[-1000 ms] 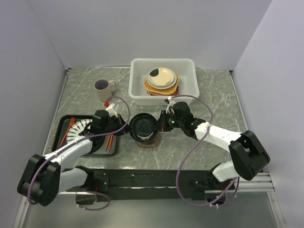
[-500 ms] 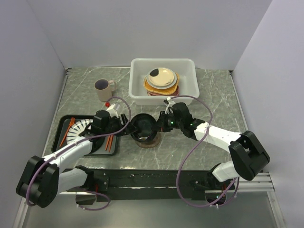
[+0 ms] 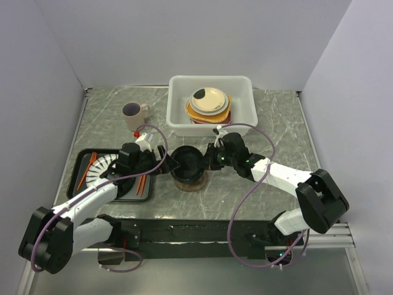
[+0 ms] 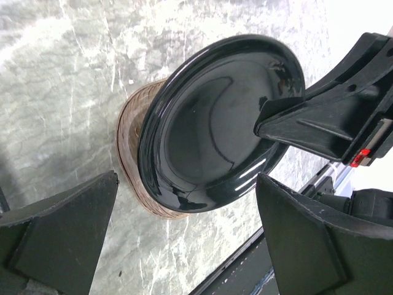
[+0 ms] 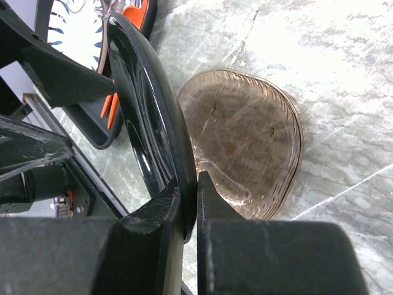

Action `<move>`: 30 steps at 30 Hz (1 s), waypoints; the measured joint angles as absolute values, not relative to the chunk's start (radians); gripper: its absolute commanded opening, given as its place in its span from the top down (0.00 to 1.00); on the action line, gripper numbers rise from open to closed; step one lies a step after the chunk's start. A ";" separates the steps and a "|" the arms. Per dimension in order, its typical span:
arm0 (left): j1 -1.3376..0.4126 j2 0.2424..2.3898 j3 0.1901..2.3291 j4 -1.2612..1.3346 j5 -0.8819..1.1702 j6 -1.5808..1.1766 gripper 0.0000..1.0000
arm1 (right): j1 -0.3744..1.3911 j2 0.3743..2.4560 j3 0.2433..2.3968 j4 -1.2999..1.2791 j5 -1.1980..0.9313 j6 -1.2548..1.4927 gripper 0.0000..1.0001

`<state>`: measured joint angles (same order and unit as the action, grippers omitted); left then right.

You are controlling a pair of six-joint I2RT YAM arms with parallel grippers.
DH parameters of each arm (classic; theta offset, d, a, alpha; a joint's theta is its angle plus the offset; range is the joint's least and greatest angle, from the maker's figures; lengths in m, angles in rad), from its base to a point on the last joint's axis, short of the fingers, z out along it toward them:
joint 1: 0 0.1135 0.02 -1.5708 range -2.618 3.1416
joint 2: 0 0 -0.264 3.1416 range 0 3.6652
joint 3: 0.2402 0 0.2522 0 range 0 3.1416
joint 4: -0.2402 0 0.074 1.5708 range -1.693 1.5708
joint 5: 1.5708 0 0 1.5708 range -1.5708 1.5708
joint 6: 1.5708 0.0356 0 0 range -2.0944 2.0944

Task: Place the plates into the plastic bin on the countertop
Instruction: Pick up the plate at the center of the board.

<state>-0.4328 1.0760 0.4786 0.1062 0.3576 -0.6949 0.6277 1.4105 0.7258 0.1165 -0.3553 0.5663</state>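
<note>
At the far left a black tray (image 3: pixel 78 167) holds a white plate with blue strokes (image 3: pixel 101 167) and orange utensils (image 3: pixel 142 182). Behind it a mug (image 3: pixel 134 114) stands on the countertop (image 3: pixel 270 129). The left gripper (image 3: pixel 162 166) has its jaws spread wide and empty, one on each side of the black plate (image 3: pixel 187 163) but clear of it. That plate is held at a tilt over a brown see-through plate (image 3: pixel 191 183) that lies flat on the countertop. Whether the two touch, I cannot tell. The right gripper (image 3: pixel 210 157) has its jaws pinched tight on the black plate's right rim, and the wrist view shows the rim squeezed between them. Behind, near the back wall, the bin (image 3: pixel 178 86) sits on the countertop with a stack of plates (image 3: pixel 209 101) inside, a cream one on top.
</note>
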 measured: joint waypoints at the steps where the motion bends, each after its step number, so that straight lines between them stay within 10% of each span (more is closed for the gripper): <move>1: -0.433 1.071 0.479 0.106 0.352 -0.694 0.01 | 0.628 1.411 0.726 0.116 -0.355 0.566 1.00; 30: -0.429 0.957 0.479 0.034 0.260 -0.691 0.01 | 0.517 1.412 0.875 0.081 -0.349 0.552 1.00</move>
